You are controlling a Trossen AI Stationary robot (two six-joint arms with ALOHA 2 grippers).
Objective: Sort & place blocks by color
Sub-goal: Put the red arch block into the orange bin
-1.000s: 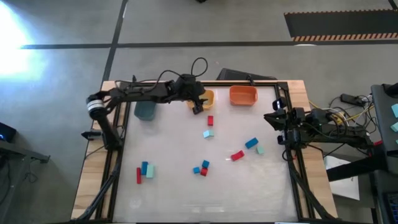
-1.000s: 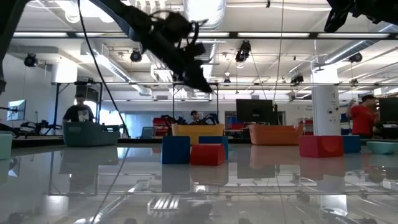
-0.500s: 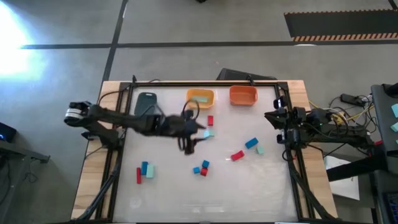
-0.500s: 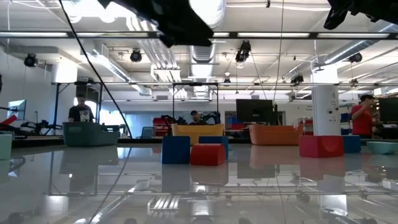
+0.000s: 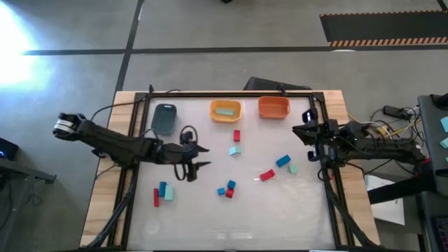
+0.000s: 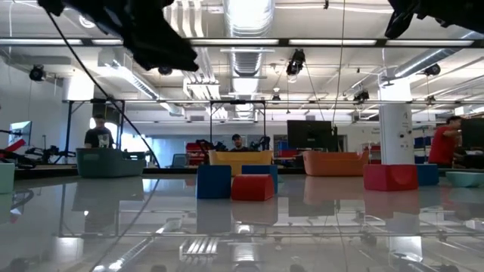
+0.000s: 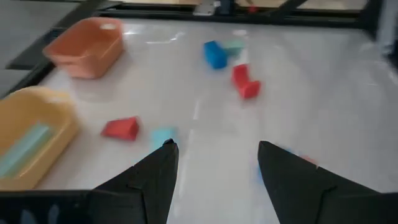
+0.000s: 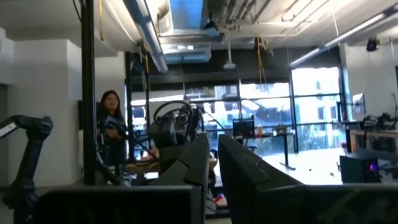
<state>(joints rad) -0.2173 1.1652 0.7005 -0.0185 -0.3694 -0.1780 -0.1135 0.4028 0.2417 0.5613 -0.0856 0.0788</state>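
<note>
In the high view, my left gripper [image 5: 199, 157] hovers open and empty over the table's middle left, well short of the red block [image 5: 236, 136] and teal block [image 5: 235, 150]. The left wrist view shows its gap [image 7: 217, 168] bare, with the red block [image 7: 121, 129] and teal block [image 7: 163, 135] ahead. More blocks lie flat: a blue one [image 5: 283, 161], a teal one [image 5: 292, 169], a red one [image 5: 267, 175], a blue-red cluster [image 5: 225, 189], and a red, blue and teal group [image 5: 162, 192]. A teal bar [image 5: 225, 110] lies in the yellow bin [image 5: 225, 103]. My right gripper [image 5: 308, 133] waits shut at the right edge.
The grey bin [image 5: 164, 117], yellow bin and orange bin [image 5: 274, 106] stand in a row along the far edge. A dark frame borders the table. Cables trail from the left arm [image 5: 112, 143]. People stand in the room behind, seen in the low view.
My left gripper has drawn back from above the yellow bin at the far edge, swinging toward the near and left side across the table's middle. The yellow bin, covered by the gripper a second ago, now shows a teal bar inside. The right arm kept still.
</note>
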